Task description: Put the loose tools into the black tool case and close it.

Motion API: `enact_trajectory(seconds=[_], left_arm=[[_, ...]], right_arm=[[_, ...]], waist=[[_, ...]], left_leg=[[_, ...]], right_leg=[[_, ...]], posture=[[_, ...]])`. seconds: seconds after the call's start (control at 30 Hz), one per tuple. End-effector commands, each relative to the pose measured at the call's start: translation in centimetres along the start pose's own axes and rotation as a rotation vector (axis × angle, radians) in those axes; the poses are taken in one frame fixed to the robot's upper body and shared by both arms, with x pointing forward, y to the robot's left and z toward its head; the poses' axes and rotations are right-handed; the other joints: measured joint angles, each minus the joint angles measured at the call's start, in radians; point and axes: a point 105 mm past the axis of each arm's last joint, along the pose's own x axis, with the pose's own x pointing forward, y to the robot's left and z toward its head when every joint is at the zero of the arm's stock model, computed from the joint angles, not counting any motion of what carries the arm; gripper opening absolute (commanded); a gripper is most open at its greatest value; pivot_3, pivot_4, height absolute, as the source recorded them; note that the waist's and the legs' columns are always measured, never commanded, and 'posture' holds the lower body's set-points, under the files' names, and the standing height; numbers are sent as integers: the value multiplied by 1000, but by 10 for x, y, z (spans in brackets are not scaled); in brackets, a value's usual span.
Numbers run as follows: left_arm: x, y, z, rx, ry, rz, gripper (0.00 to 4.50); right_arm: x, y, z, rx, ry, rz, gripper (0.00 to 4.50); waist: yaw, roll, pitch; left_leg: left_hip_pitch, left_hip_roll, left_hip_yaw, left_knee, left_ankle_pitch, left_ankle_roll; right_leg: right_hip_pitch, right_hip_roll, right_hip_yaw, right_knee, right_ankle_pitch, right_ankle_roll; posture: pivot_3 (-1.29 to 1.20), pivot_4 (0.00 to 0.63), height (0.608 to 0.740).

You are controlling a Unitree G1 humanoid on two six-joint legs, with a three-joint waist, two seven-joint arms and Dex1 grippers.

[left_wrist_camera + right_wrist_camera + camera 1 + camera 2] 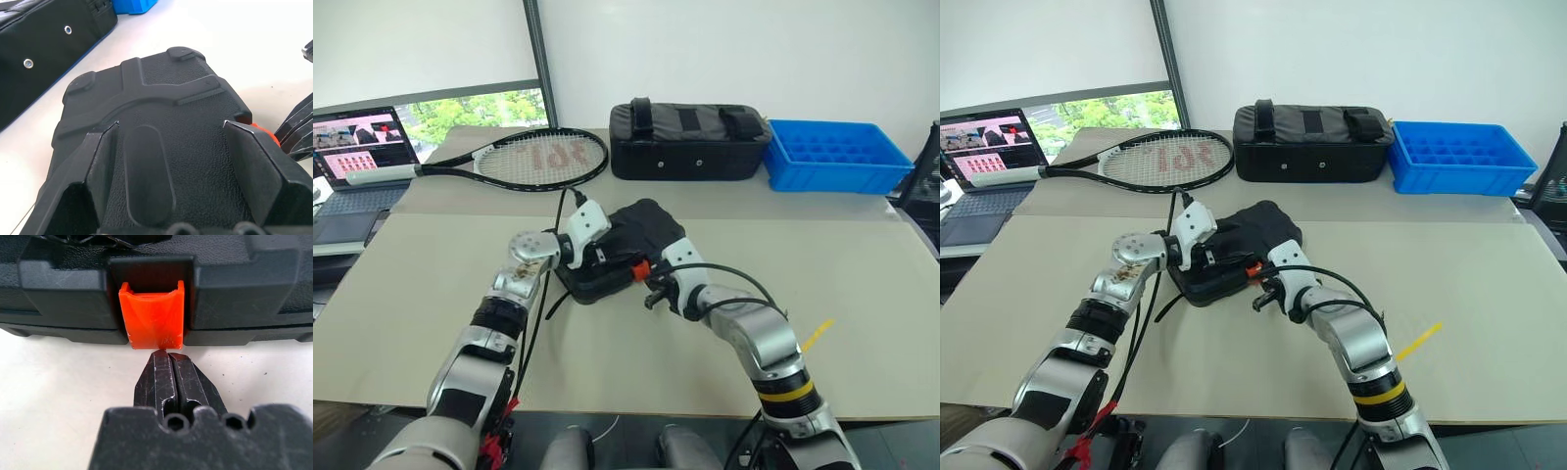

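The black tool case [631,227] lies closed in the middle of the table, with its small orange latch [152,322] on the near edge. My left gripper [171,125] is open, its two fingers [102,152] spread wide over the textured lid from the left side. My right gripper [167,356] is shut, its tips right at the lower edge of the orange latch [641,270], holding nothing. The loose tools are out of view.
A tennis racket [538,157] lies at the back left beside a laptop [357,147]. A black fabric bag [690,139] and a blue plastic tray [837,157] stand along the far edge. A yellow strip [818,335] lies at the right.
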Motion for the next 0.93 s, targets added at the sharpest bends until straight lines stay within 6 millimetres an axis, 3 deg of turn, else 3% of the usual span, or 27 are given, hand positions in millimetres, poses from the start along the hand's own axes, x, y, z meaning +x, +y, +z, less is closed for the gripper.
enact_trajectory(seconds=[0.03, 0.07, 0.17, 0.23, 0.4, 0.5, 0.73, 0.93], left_arm=[[-33, 22, 13, -33, -47, 110, 3660], [-43, 26, 18, -31, -57, 131, 3660], [-73, 33, 27, -28, -65, 188, 3660], [-92, 36, 29, -29, -55, 225, 3660], [-143, 25, 4, -118, 0, 333, 3660], [-161, 7, -23, -181, 60, 383, 3660], [-178, -19, -61, -252, 151, 430, 3660], [-180, -27, -68, -275, 166, 426, 3660]], right_arm=[[-27, -18, 12, -88, -116, 1, 49], [-33, -27, 6, -121, -99, -20, 49], [-52, -47, -5, -187, -84, -22, 766], [-63, -58, -4, -166, -118, -19, 1471], [-96, -103, -12, -183, -175, -67, 3231], [-110, -114, -22, -196, -211, -20, 4255], [-124, -123, -40, -261, -236, 70, 4393], [-128, -133, -48, -263, -254, 75, 4393]], waist=[[1, 0, 0], [1, 0, 1], [2, 0, 2], [5, 0, 2], [5, 0, 2], [6, -1, 3], [9, -2, 7], [7, -2, 9]], left_leg=[[-1, 0, 0, 0, 0, 0], [-1, 0, 0, -1, 0, 0], [-6, 0, 0, -2, 0, 0], [-9, 0, 0, -3, 0, 0], [-6, 1, 1, -9, 0, 0], [-4, 0, 1, -10, 0, 0], [2, 0, 3, -11, 0, 0], [6, 0, 5, -11, 0, 0]], right_leg=[[0, 0, 0, 0, 0, 0], [-1, 0, 0, -1, 0, 0], [-6, 0, 0, -3, 0, 0], [-9, 0, 0, -3, 1, -2], [-8, 0, 0, -5, 2, -3], [-7, -2, 0, -6, 3, -6], [-2, -6, -1, -5, 3, -7], [4, -8, -1, -6, 2, -8]], posture=[[0, 150, 708], [0, 150, 708], [0, 150, 708], [0, 150, 708], [0, 150, 708], [0, 150, 708], [0, 150, 708], [0, 150, 708]])
